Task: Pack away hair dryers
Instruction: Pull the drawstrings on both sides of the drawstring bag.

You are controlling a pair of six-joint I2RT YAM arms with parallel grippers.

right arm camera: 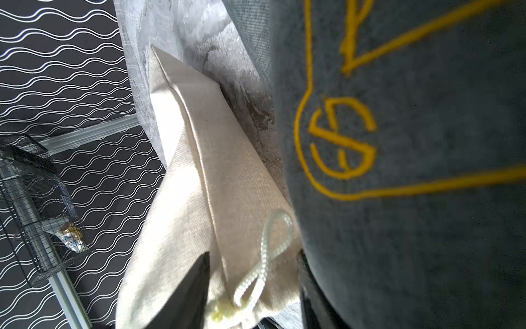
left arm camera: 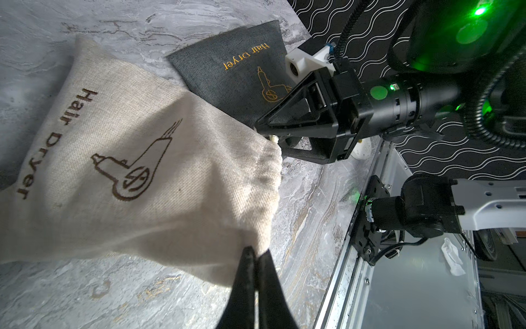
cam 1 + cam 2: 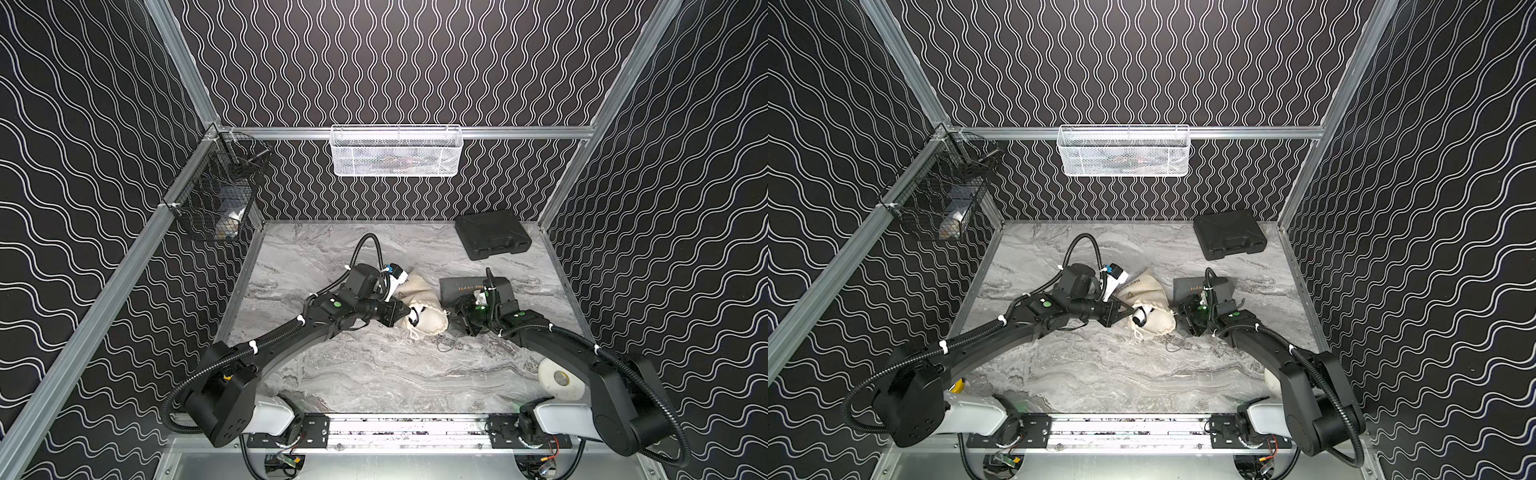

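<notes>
The left gripper (image 2: 256, 255) is closed on the rim of the beige pouch (image 2: 128, 159), holding its mouth up off the table (image 3: 374, 374). The right gripper (image 1: 252, 253) sits at the opposite side of the mouth, its jaws apart on either side of the rim and the drawstring loop (image 1: 270, 250); contact with the fabric cannot be confirmed. The white hair dryer (image 3: 417, 316) lies in the open mouth, partly visible in both top views. The grey pouch (image 2: 233, 71) lies just beside the beige pouch. The black case (image 3: 492, 235) rests well apart, at the far right of the table.
</notes>
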